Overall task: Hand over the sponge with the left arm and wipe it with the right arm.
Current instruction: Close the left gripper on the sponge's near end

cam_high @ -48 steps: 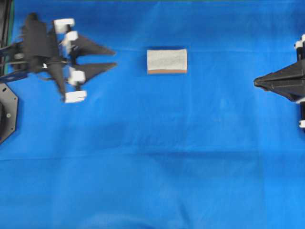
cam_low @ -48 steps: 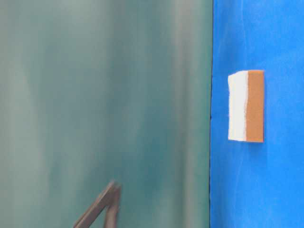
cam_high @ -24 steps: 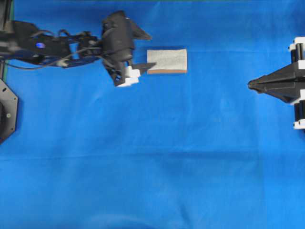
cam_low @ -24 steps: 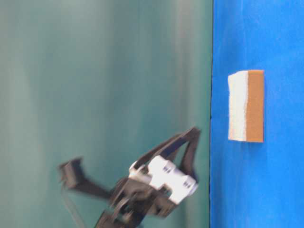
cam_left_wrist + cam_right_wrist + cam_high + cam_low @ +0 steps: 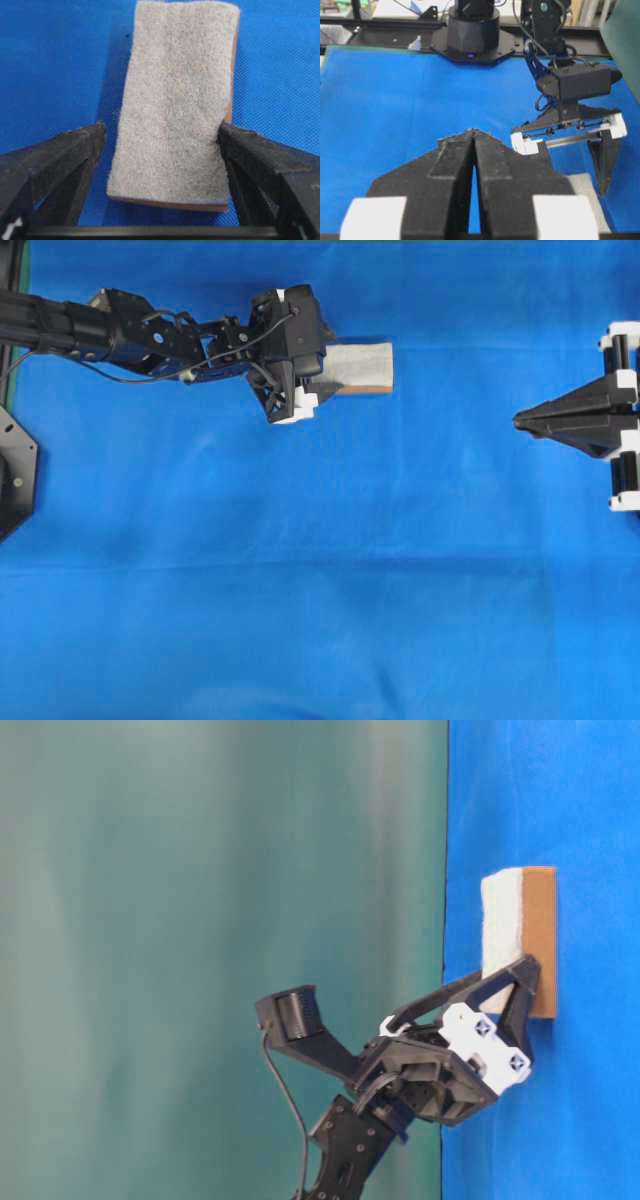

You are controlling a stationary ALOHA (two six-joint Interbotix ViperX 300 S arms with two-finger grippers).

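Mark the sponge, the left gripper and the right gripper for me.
sponge (image 5: 175, 100), left wrist view, middle of its grey top layer.
left gripper (image 5: 160, 137), left wrist view, midway between its open fingertips, either side of the sponge.
right gripper (image 5: 518, 419), overhead view, the closed fingertips.

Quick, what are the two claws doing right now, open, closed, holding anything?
Left claw: open, its fingers astride the sponge, not clamped on it.
Right claw: closed, holding nothing.
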